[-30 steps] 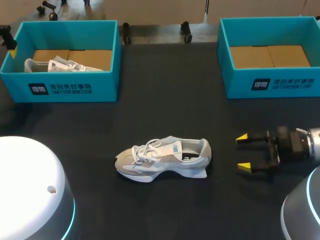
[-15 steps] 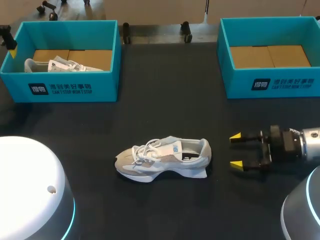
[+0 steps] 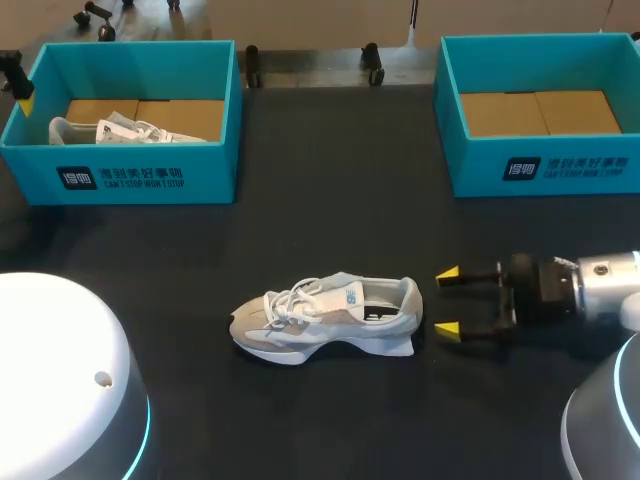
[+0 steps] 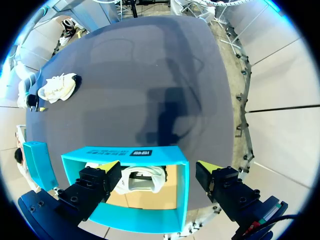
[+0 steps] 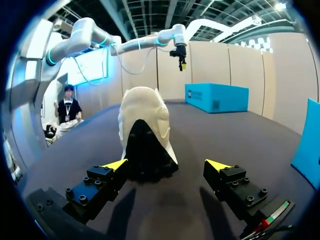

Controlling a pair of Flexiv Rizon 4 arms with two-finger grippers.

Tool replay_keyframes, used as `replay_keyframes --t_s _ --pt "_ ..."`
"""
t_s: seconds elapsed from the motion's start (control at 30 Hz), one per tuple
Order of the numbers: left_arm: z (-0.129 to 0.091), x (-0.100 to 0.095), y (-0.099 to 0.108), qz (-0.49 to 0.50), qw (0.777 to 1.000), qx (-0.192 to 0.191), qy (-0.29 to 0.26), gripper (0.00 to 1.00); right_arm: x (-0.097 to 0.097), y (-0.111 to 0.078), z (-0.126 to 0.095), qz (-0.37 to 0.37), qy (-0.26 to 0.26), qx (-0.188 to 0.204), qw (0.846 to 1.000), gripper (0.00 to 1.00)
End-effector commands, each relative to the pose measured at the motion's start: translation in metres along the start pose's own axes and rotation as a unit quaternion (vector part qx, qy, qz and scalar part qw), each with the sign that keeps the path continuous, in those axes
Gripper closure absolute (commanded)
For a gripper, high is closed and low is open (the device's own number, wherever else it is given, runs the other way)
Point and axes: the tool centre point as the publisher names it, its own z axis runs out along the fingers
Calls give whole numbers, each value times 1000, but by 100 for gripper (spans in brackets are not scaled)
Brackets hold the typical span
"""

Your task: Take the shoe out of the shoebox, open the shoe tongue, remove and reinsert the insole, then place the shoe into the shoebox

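The grey-and-white lace-up sneaker [image 3: 325, 318] lies on its sole on the black table [image 3: 330, 180], its heel turned toward the right claw [image 3: 447, 301]. From the right wrist, the sneaker [image 5: 145, 135] sits straight ahead of the claw [image 5: 166, 164], heel nearest, in line with the gap between the 2 yellow tips but just beyond them and not touched. That claw is spread wide and holds nothing, lying low over the table.

Far ahead of it and off to one side stands a teal cardboard shoebox [image 3: 140, 180] with a second white sneaker [image 3: 110, 130] inside on a brown liner. The left claw [image 4: 158, 167] hangs above this box [image 4: 140, 152], fingers apart and empty, with the second sneaker [image 4: 142, 177] below the gap between them.

A second teal cardboard shoebox [image 3: 560, 170], holding only its brown liner, stands beside the right arm, well apart from the right claw.
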Motion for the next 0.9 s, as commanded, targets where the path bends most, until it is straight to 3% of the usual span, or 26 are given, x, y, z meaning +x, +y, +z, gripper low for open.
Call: replay_keyframes --t_s 0.03,0.53,0.9 --pt "0 0 -1 0 1000 -1 1 0 4 4 6 -3 -7 2 1000 0" --pt "0 0 -1 0 1000 -1 1 0 11 6 9 -7 6 -5 1000 0" --pt "0 0 -1 0 1000 -1 1 0 12 4 24 -8 11 -22 1000 0"
